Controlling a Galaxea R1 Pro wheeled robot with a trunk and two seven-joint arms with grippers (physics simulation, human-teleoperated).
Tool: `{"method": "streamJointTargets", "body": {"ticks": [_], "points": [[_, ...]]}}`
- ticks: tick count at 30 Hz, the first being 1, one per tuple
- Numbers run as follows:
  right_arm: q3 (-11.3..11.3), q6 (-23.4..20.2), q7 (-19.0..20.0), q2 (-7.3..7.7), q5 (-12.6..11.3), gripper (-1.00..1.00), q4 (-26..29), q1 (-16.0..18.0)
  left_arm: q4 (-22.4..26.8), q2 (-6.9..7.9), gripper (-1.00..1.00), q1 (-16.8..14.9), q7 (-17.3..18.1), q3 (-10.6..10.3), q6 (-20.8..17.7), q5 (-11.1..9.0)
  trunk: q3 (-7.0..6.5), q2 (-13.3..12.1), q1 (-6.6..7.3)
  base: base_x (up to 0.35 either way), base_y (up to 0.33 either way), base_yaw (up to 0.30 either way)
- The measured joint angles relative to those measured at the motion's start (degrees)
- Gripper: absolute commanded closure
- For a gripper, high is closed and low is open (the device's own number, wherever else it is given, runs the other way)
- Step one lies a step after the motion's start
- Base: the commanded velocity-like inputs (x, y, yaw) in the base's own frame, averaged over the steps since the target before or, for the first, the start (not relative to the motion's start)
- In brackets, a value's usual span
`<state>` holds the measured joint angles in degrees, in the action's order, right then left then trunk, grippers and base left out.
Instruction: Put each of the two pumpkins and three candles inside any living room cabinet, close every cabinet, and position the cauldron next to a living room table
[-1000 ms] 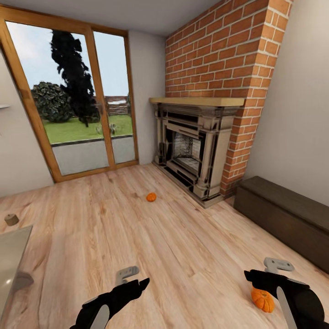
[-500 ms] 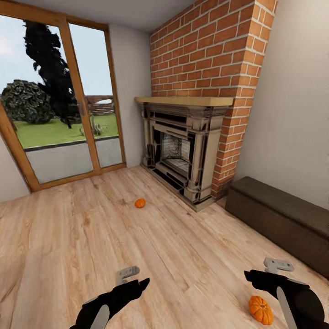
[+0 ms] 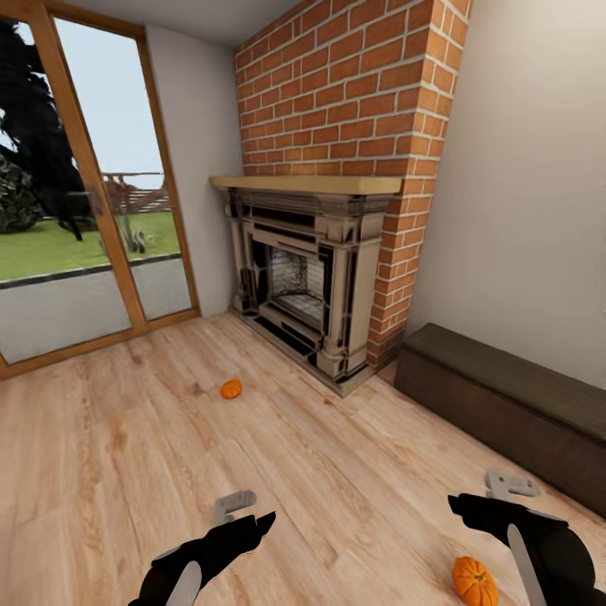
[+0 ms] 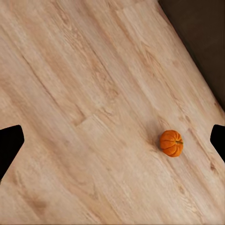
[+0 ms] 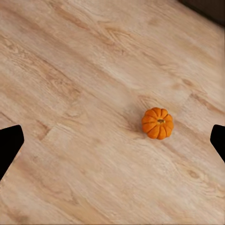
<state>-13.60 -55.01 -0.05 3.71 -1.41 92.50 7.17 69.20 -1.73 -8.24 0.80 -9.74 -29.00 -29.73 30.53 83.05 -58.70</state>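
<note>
Pale, matt wood-plank floor [image 3: 320, 471], rough red brick chimney [image 3: 353, 101], and a dark matt wooden cabinet [image 3: 505, 412].

A stone fireplace [image 3: 299, 282] stands against a red brick chimney breast [image 3: 353, 93], with a pale wooden mantel [image 3: 307, 183] across its top. Left of the fireplace, wood-framed glass doors [image 3: 80, 202] open onto grass. Light plank floor [image 3: 126, 471] runs before the fireplace.

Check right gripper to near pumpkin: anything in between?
Nothing visible. The near pumpkin sits on bare floor beside the right gripper, which is open and empty. The cabinet beyond it is shut.
</note>
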Motion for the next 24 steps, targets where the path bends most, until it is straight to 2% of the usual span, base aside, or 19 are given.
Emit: {"method": "streamJointTargets", "body": {"ticks": [3,6,7,9,10,15,24], "points": [[-0.28,-0.44,-0.02,-0.49,-0.05,-1.00,0.00,1.63,0.00,0.04,-1.00,0.00,0.00,0.06,0.00,-0.01,0.03,0.00,0.00,0.278,0.177,-0.245],[-1.93,-1.47,-0.02,-0.78,-1.46,-1.00,0.00,4.74,0.01,0.07,-1.00,-0.01,0.03,0.19,0.00,-0.12,0.04,0.00,0.00,0.264,0.214,-0.246],[-5.30,-3.77,-0.03,-0.85,-7.02,-1.00,0.00,7.10,0.01,0.12,-1.00,0.00,0.03,0.29,0.00,-0.26,0.03,0.00,0.00,0.257,0.237,-0.246],[-6.59,-4.71,-0.08,-0.84,-10.98,-1.00,0.00,7.87,0.01,0.17,-1.00,0.00,0.02,0.35,0.00,-0.32,0.04,0.00,0.00,0.254,0.246,-0.219],[-8.03,-4.71,-0.32,-0.87,-17.51,-1.00,-0.04,8.69,-0.01,0.27,-1.00,0.06,0.01,0.47,0.00,-0.34,0.04,0.00,0.00,0.252,0.253,-0.188],[-8.47,-4.71,-0.40,-0.89,-19.37,-1.00,-0.08,8.90,-0.06,0.39,-1.00,0.08,0.04,0.52,-0.02,-0.35,0.04,0.00,0.00,0.251,0.255,-0.170],[-8.76,-4.71,-0.42,-0.81,-20.01,-1.00,-0.08,9.02,-0.92,0.34,-1.00,0.09,0.10,0.45,-0.05,-0.46,0.10,0.00,-0.01,0.250,0.256,-0.183]]}}
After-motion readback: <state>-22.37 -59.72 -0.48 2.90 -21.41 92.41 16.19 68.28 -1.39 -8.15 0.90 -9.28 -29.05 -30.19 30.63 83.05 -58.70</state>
